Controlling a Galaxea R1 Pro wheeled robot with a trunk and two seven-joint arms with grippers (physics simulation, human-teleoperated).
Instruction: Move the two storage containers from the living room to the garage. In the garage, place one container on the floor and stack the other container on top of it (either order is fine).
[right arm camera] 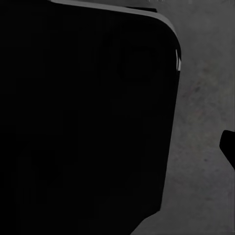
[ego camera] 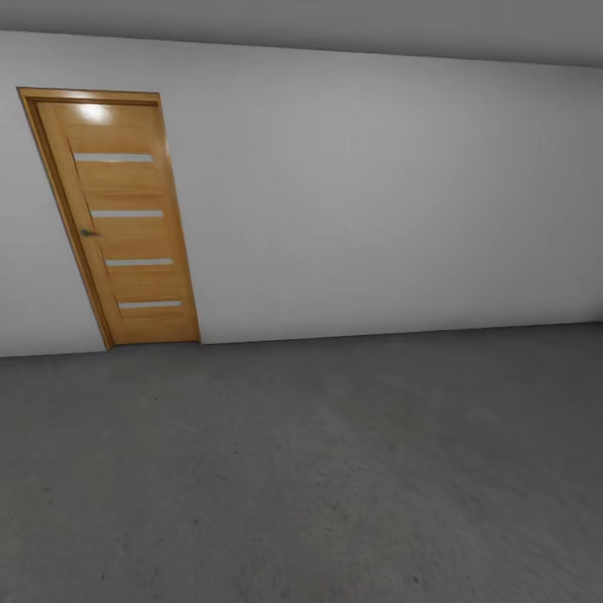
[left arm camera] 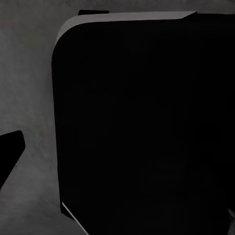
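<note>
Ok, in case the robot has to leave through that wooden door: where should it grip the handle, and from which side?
Grip the small dark handle near the left edge of the door, about mid-height. It looks like a short horizontal lever, so come straight at the door's face, one finger above it and one below. Its exact shape is too small to tell.

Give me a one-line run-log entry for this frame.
room: garage | door: shut, left end of far wall | floor: grey concrete | containers: unseen | grippers: state unclear
</note>
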